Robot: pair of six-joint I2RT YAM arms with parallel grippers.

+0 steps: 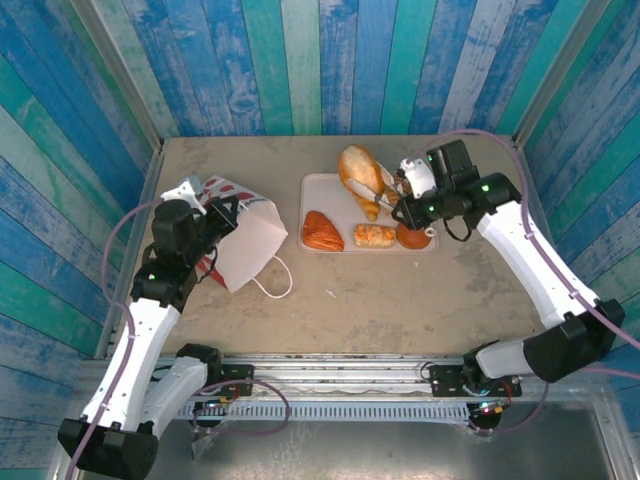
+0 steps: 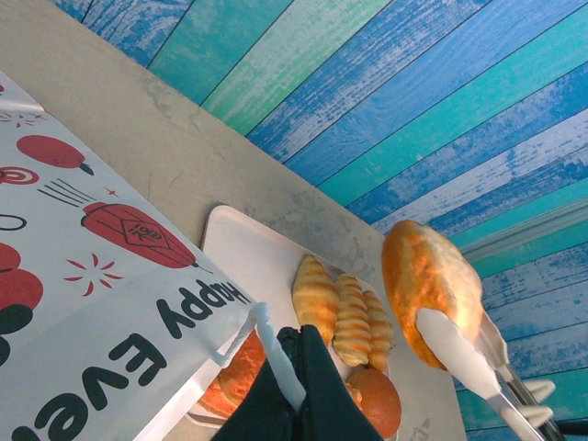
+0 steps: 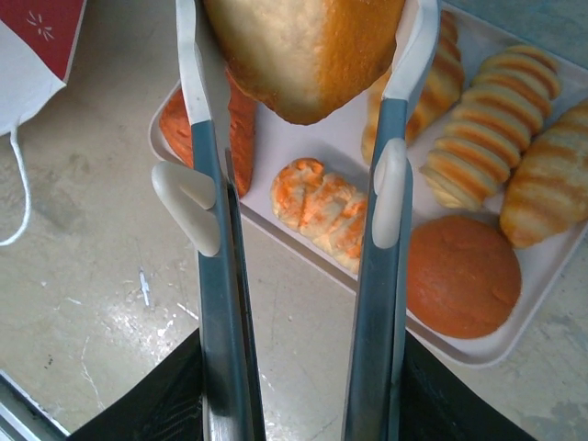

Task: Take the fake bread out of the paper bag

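We find the left gripper [image 1: 218,212] at the mouth of the paper bag [image 1: 248,238]. Its jaws are fully closed, and in the left wrist view they pinch a white cord handle [image 2: 265,335] of the bag. The bag is held up by this handle above the table [image 1: 360,320], left of centre, printed face in view. Its second handle loop [image 1: 272,286] hangs free on the near side. The bag's right corner sits just beside the left edge of the pale pink tray [image 1: 312,184]. We cannot see inside the bag.

Most of the fake bread rests on the tray. At the left end is an orange ridged croissant [image 1: 322,230]. Next come a small flaky piece [image 1: 375,236] and a round orange-brown bun [image 1: 412,238]. A row of pale ridged croissants [image 3: 491,124] lies along the far side.

One large oval roll [image 1: 358,168] is off the tray surface, raised above it. The right gripper [image 3: 301,41] holds this roll. Its jaws are partly open, with the white finger pads [image 3: 191,83] pressed against the roll's two sides. The gripper hangs over the tray's right half.
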